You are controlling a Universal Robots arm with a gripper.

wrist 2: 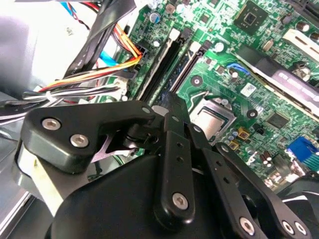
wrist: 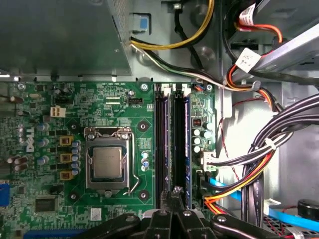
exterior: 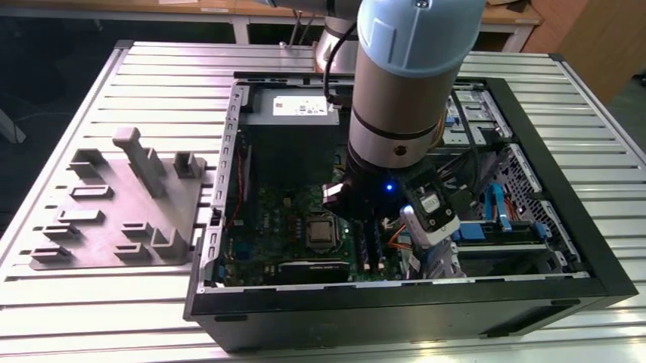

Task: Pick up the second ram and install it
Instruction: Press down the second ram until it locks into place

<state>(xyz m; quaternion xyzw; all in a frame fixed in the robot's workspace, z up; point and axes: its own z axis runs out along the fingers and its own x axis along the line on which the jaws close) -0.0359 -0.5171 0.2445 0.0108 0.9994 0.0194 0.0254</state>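
- Ribbed metal tabletop (exterior: 121, 302) carries an open black computer case (exterior: 404, 310), lying on its side with the green motherboard (exterior: 277, 212) facing up.
- A grey holder tray (exterior: 111, 219) with upright blocks lies on the tabletop, well apart from the motherboard's processor socket (exterior: 321, 233) and outside the case, on the exterior view's left.
- The robot arm (exterior: 404, 98) reaches down into the case, and its hand (exterior: 365, 227) is low over the board, just beside the processor socket.
- In the first wrist view the processor socket (wrist: 105, 162) is plain to see, and four long memory slots run side by side next to it.
- The slot (wrist: 160, 144) nearest the socket looks dark along its whole length.
- The second ram (wrist: 187, 149) shows as a thin blue-green edge along the slot farthest from the socket, lying level with that slot rather than raised above it.
- The hand (wrist: 175, 191) has its fingertips (wrist: 171, 199) drawn together to a narrow point over one end of the row of slots.
- Whether they pinch the ram's edge or only rest on it, I cannot tell.
- In the second wrist view the hand (wrist 2: 172, 102) points its black finger down at the same slots.
- Bundled cables (wrist: 249, 174) in black, orange, red and blue lie beyond the slots, on the far side from the socket.
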